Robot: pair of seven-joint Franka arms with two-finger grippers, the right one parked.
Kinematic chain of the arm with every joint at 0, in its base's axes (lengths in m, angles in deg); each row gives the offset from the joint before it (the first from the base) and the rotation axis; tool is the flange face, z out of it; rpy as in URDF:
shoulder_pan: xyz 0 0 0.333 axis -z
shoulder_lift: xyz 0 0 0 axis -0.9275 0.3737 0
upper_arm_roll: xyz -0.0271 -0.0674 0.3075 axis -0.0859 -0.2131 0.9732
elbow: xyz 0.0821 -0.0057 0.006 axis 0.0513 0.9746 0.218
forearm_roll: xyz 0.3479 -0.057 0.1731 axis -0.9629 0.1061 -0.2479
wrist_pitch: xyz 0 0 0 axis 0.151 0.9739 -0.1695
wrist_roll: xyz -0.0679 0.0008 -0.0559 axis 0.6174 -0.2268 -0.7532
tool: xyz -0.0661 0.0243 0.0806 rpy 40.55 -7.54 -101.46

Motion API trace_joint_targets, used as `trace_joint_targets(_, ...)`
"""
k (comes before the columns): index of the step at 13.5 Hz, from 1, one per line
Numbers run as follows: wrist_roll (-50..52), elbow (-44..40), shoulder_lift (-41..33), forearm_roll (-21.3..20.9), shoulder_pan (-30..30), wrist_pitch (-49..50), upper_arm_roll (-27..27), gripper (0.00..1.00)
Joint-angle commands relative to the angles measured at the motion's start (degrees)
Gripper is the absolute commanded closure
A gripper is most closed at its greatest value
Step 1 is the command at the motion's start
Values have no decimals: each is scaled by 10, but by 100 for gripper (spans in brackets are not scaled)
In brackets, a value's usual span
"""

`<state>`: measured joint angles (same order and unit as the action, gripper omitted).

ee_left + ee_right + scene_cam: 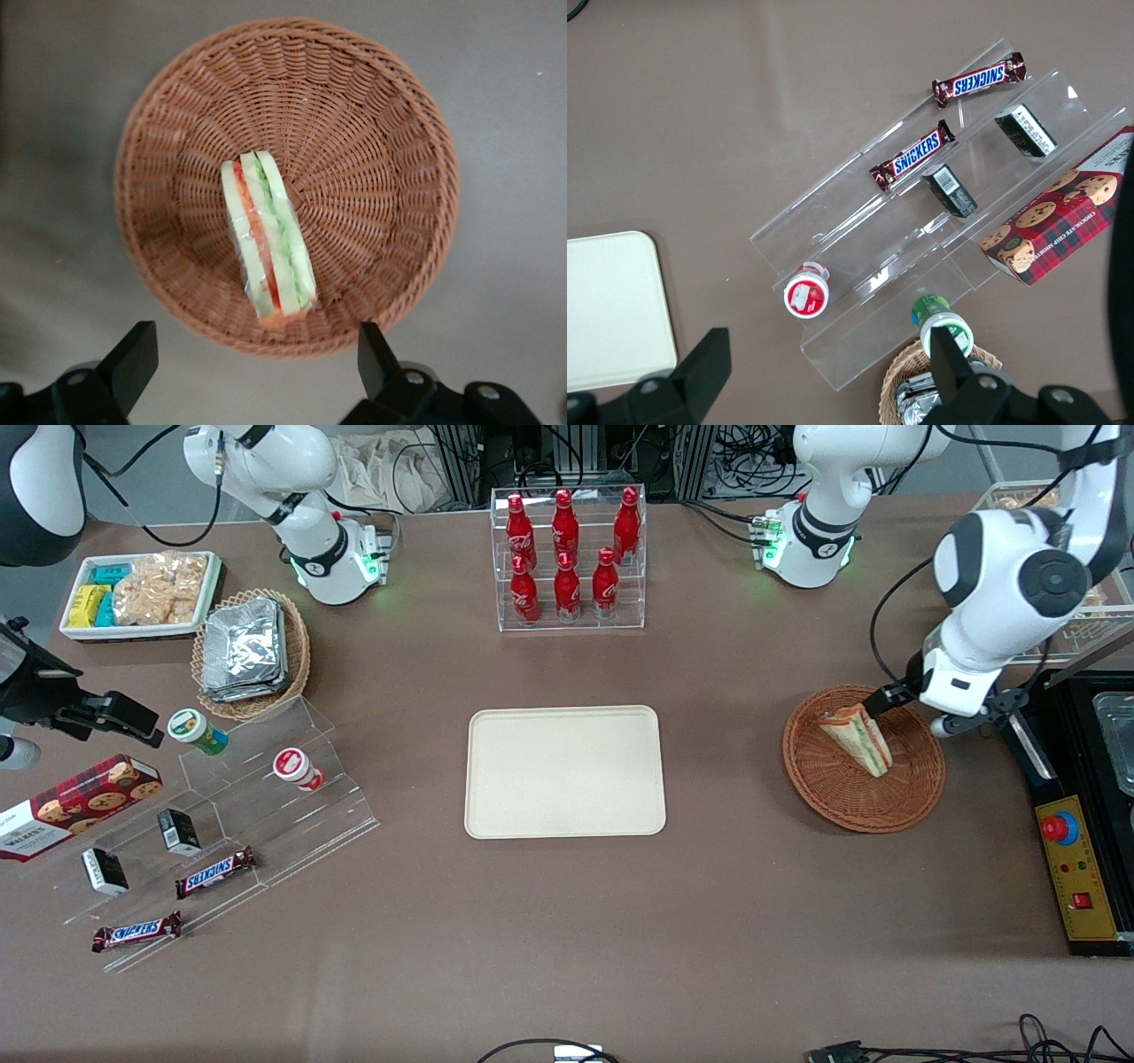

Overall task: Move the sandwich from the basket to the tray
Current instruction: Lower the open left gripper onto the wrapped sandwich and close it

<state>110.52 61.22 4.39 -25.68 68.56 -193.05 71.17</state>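
Nearby: gripper (250,367), fingers spread, above basket (372,133) holding sandwich (268,243); tray (565,771) at basket's nine o'clock; table (726,921) between.

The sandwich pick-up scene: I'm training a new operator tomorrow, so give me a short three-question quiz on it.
1. True or false: the sandwich already lies on the tray.
2. The hand is: A) shut on the sandwich, B) open above the basket, C) resting on the tray.
3. Fill in: the sandwich lies inside the round reddish-brown ____.

Key
1. False. It lies in the basket, and the tray holds nothing.
2. B. The fingers stand spread apart above the basket's rim, touching nothing.
3. basket.
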Motion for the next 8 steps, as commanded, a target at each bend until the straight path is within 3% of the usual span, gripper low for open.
trace_joint_targets(1,18,63,17,-11,-2,-97,-2,0)
trace_joint_targets(8,17,81,136,-33,-2,-258,24,0)
